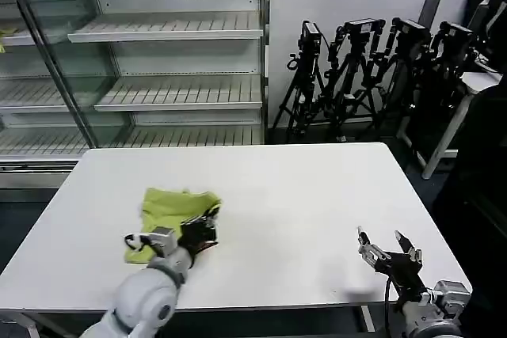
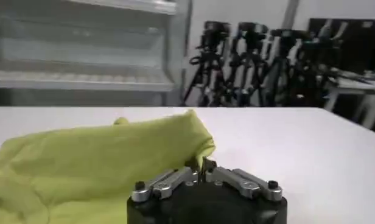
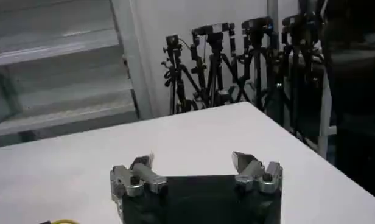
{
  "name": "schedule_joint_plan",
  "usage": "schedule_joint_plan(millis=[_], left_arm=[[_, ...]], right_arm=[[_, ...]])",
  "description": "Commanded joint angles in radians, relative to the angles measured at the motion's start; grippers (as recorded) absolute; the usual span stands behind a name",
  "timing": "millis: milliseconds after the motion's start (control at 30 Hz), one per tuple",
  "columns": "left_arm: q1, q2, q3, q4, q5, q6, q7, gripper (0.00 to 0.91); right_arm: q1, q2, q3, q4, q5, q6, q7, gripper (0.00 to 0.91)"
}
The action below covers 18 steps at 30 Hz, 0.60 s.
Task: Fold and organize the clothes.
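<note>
The yellow-green T-shirt (image 1: pixel 170 207) lies bunched in a loose heap on the white counter (image 1: pixel 301 195), toward the robot's left and near the front edge. The left gripper (image 1: pixel 202 227) sits at the T-shirt's near right corner, its jaws pressed together and pinching a fold of the T-shirt (image 2: pixel 114 158), as the left wrist view shows. The right gripper (image 1: pixel 388 249) hovers over the counter's front right corner, well apart from the cloth, its jaws spread wide with nothing between them.
</note>
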<state>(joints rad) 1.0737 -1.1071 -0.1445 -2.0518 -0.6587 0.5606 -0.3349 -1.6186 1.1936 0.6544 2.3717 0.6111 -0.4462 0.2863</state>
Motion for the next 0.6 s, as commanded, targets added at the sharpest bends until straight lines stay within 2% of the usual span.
schedule_joint_plan(millis=[33, 67, 100, 233, 467, 600], left_arm=[[-0.209, -0.118, 0.222, 0.179, 0.117, -0.003, 0.035, 0.071], [-0.218, -0.127, 0.23, 0.199, 0.144, -0.003, 0.046, 0.262], [-0.227, -0.134, 0.235, 0.211, 0.152, -0.003, 0.046, 0.907], [-0.254, -0.169, 0.23, 0.237, 0.157, -0.017, 0.071, 0.907], [-0.271, -0.164, 0.253, 0.214, 0.169, -0.133, 0.127, 0.907], [-0.249, -0.173, 0.23, 0.183, 0.159, -0.134, 0.117, 0.907]], right_arm=[[-0.01, 0.001, 0.006, 0.001, -0.009, -0.001, 0.0, 0.907], [-0.009, 0.001, 0.006, 0.0, -0.008, -0.001, 0.0, 0.907], [-0.008, 0.001, 0.007, -0.001, -0.008, -0.001, 0.0, 0.907], [-0.002, -0.004, 0.005, -0.003, -0.009, -0.001, -0.002, 0.907], [0.006, -0.011, 0.001, -0.013, -0.009, 0.0, -0.003, 0.907], [0.019, -0.012, -0.011, -0.013, -0.01, -0.003, -0.001, 0.907]])
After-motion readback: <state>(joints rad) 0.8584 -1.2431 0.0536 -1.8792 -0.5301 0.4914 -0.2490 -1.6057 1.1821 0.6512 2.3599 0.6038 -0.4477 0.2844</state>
